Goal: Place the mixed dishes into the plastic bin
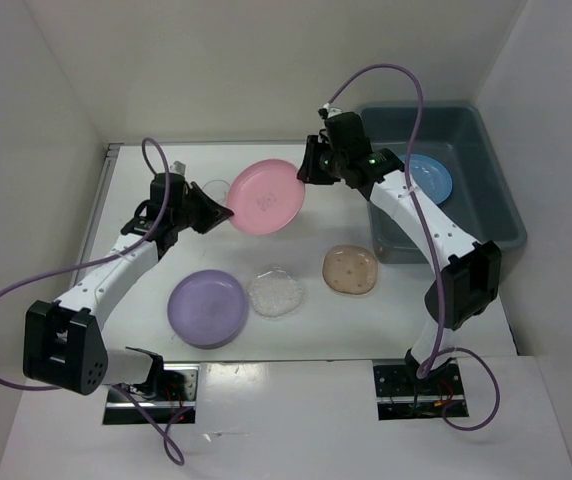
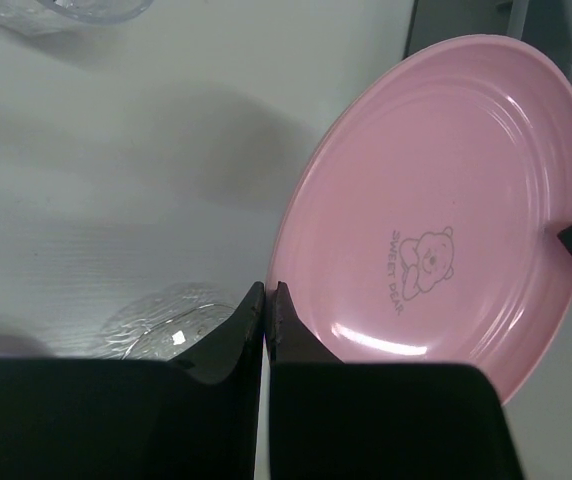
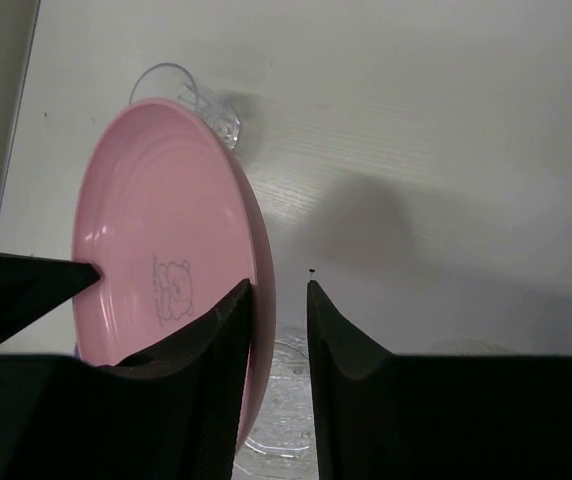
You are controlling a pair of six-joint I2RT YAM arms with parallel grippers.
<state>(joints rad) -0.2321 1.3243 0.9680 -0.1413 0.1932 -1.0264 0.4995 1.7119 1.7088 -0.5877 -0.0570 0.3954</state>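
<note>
While left claw point(image 2: 266, 292) clamps the pink plate point(image 2: 436, 190) by its rim and right claw point(image 3: 278, 290) sits part-open around it, an early left release would likely drop it.

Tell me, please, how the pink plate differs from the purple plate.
The pink plate is held tilted in the air, its rim pinched by the left pincer; the purple plate lies flat on the table, untouched. The pink plate carries a small bear print; the purple plate looks plain. Both are round, opaque and outside the plastic bin.
</note>
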